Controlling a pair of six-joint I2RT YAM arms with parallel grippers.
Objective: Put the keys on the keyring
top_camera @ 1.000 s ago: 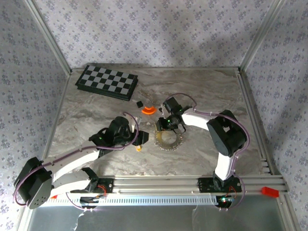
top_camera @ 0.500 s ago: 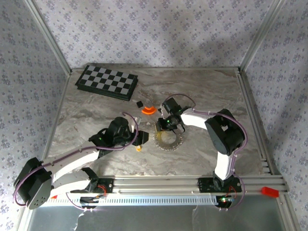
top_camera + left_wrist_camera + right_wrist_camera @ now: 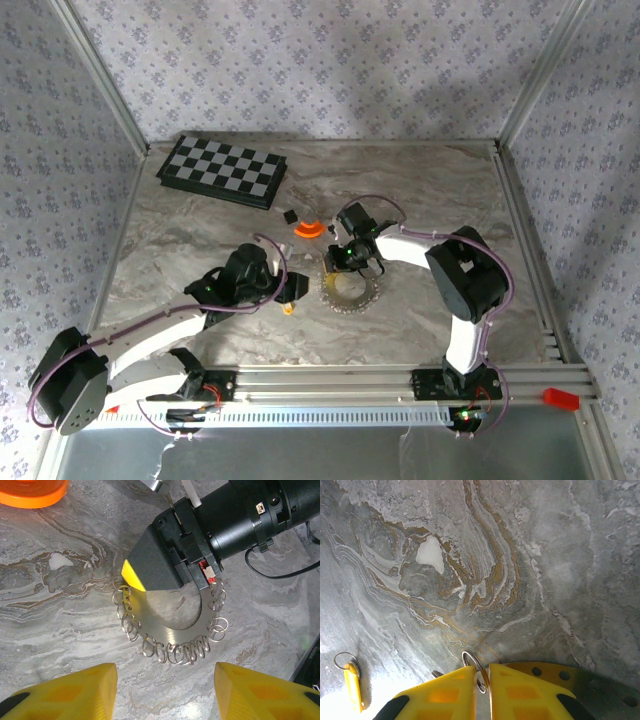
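soft even light; glare whitens the marble table (image 3: 380, 687) beside the blurred yellow fingers (image 3: 445, 692); shadows soft

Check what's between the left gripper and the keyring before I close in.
Nothing in the way: the left wrist view shows bare marble table between the left gripper and the keyring. The right gripper pinches the keyring's far edge.

Left pincer (image 3: 163, 672) held above the table, fingers half open, right pincer (image 3: 482, 672) tipped downward, fingers pressed nearly together
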